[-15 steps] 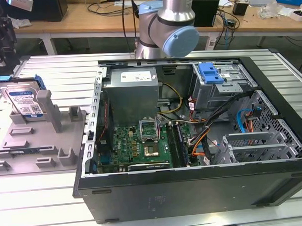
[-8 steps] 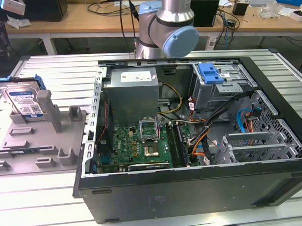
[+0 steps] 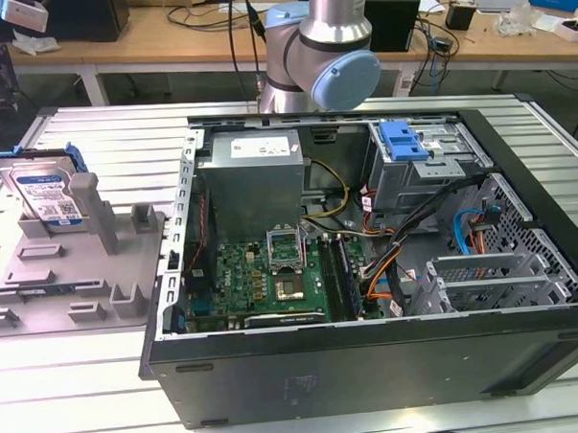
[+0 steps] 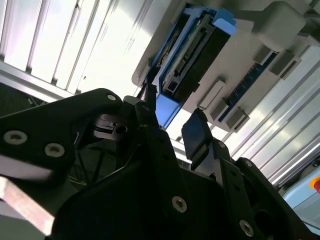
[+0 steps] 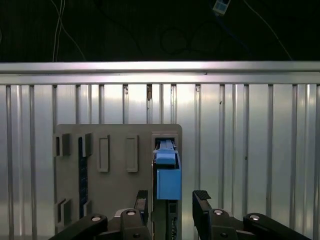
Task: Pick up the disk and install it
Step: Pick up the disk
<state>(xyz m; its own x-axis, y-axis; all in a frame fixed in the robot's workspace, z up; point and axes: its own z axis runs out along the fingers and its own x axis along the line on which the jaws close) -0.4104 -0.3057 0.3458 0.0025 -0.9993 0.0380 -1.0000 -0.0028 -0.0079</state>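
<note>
The disk (image 3: pixel 46 193), silver with a white-and-blue label and a blue carrier rail, stands on edge in a grey holder (image 3: pixel 80 274) at the exterior view's left. In the first wrist view I look down on the disk's blue rail (image 5: pixel 168 180), and my gripper (image 5: pixel 171 202) is open with one black finger on each side of it, apart from it. In the second wrist view the disk (image 4: pixel 192 55) sits in the holder just beyond the open gripper (image 4: pixel 172 122), and the left finger (image 4: pixel 147 107) lies close to the blue rail.
An open computer case (image 3: pixel 366 223) lies on the ribbed metal table (image 3: pixel 103 129), with a grey drive cage and its blue latch (image 3: pixel 404 140) at the far right. The arm's base (image 3: pixel 320 52) rises behind the case. Cluttered wooden benches stand further back.
</note>
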